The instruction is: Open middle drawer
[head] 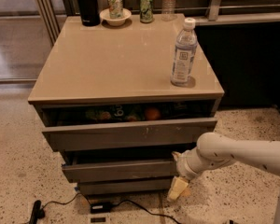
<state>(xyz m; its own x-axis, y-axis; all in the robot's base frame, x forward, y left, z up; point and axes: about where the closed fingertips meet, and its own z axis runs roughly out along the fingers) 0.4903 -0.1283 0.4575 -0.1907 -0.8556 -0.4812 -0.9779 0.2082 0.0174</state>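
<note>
High front view of cabinet [116,64], hand [178,190] lower-right

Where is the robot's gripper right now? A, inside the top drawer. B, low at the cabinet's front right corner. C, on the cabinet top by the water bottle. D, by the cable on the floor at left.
B: the gripper sits low at the right front corner of the cabinet, just below the right end of the middle drawer.
</note>
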